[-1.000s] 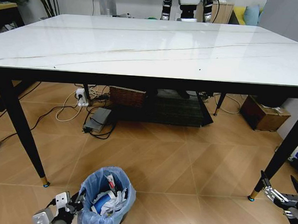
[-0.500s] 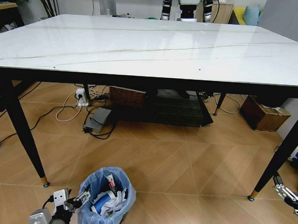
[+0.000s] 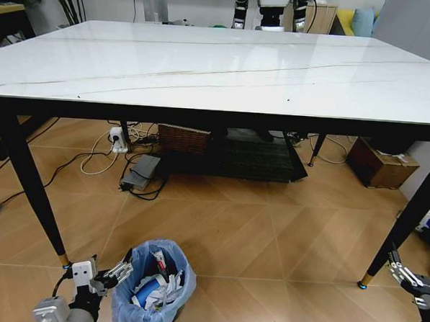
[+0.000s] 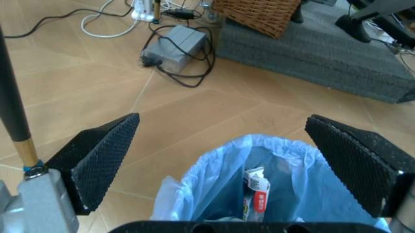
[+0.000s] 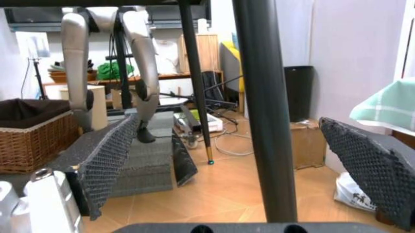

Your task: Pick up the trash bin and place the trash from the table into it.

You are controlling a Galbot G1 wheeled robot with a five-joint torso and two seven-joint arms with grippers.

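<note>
The trash bin [image 3: 154, 286], lined with a crinkly blue bag, stands on the wooden floor in front of the table [image 3: 220, 67]. The trash [image 3: 153, 285] lies inside it: white paper wads, something blue and a red-and-white piece. My left gripper [image 3: 115, 273] hovers open just left of the bin's rim. In the left wrist view the bin [image 4: 266, 179] sits between and past the wide-open left gripper [image 4: 222, 121]. My right gripper [image 3: 404, 273] is low at the right, open, near the table's front right leg [image 5: 259, 97], which stands before the right gripper [image 5: 227, 124].
Under the table are a wicker basket [image 3: 181, 138], a grey mat [image 3: 251, 159], a power strip and cables [image 3: 118, 145], and a grey adapter box [image 3: 140, 171]. A cardboard box [image 3: 381, 164] sits at the right. The table's front left leg [image 3: 26, 180] stands near the bin.
My left gripper has risen along the bin's left side. My right gripper has drawn back toward the picture's right edge. The bin has stayed in place.
</note>
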